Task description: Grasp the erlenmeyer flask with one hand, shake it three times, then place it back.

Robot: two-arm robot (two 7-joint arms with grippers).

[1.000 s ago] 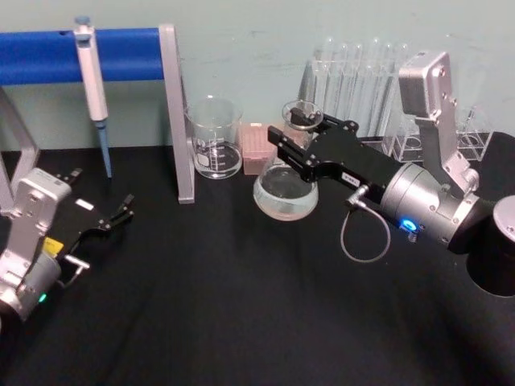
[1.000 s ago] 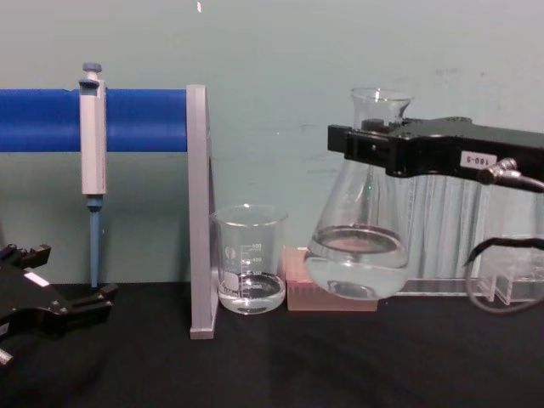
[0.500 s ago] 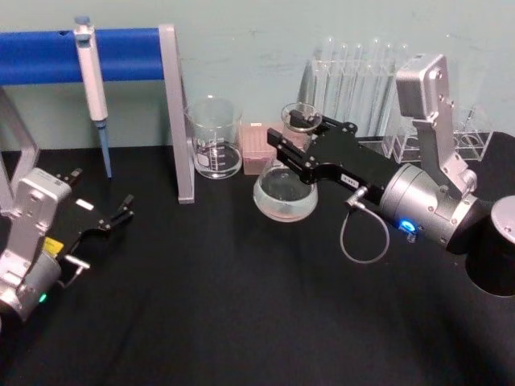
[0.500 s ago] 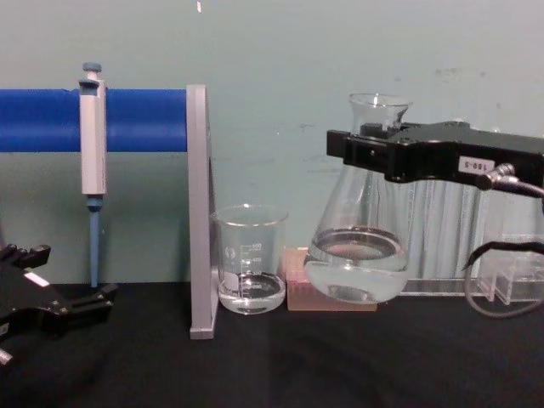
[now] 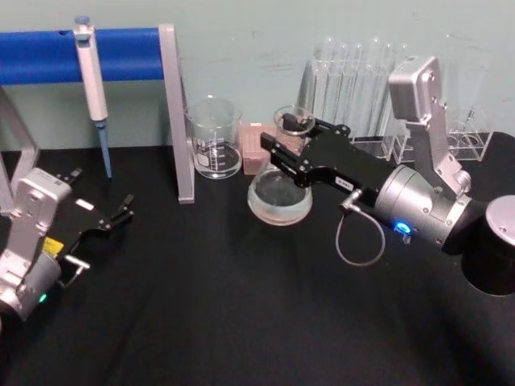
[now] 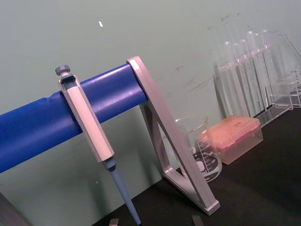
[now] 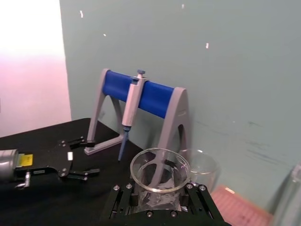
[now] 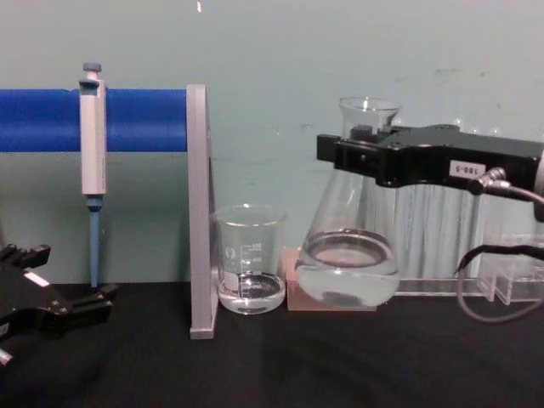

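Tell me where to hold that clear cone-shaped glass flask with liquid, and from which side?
Grip the narrow neck just under the flared rim, coming in level from the side, as the right gripper does on the clear conical glass flask. The neck is slim enough to clamp, the rim should stop slipping; the sloped body would not. The left gripper lies parked.

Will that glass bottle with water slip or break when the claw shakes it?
The erlenmeyer flask is clear glass, so it would probably crack if bumped against the beaker nearby. The right claw grips only its smooth narrow neck, so it might slip, though the flared rim should help. The liquid sits low, so spilling seems unlikely.
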